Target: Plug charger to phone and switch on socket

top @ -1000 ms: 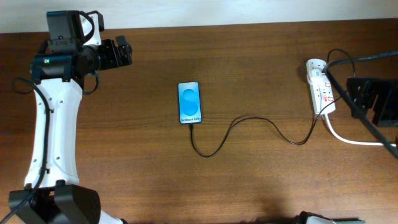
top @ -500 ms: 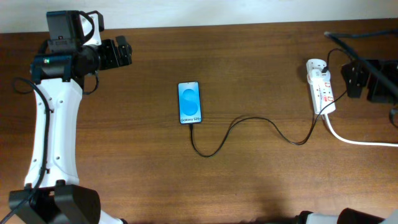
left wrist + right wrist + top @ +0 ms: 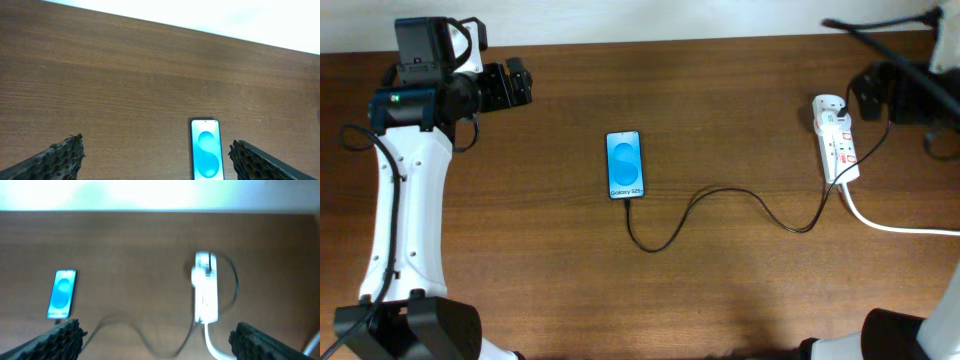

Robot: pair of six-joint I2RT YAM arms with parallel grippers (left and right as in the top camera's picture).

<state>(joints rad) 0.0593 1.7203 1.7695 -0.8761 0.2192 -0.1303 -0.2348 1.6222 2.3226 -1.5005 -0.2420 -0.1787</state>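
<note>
The phone point(image 3: 625, 165) lies flat mid-table, blue screen up; it also shows in the left wrist view point(image 3: 205, 156) and the right wrist view point(image 3: 62, 293). The thin black charger cable point(image 3: 720, 195) runs from the phone's near end in a wavy line to the white socket strip point(image 3: 837, 138), which also shows in the right wrist view point(image 3: 206, 287). My left gripper point(image 3: 515, 85) is open and empty at the far left, well away from the phone. My right gripper point(image 3: 865, 95) is open and empty, raised just beyond the socket's far end.
The socket's thick white cord point(image 3: 895, 225) trails off to the right edge. The table's far edge meets a white wall point(image 3: 670, 20). The left arm's white body point(image 3: 405, 210) stretches along the left side.
My right gripper has moved from beside the socket's right side toward the far edge and slightly left, sinking. The left arm, phone and cable have not moved.
</note>
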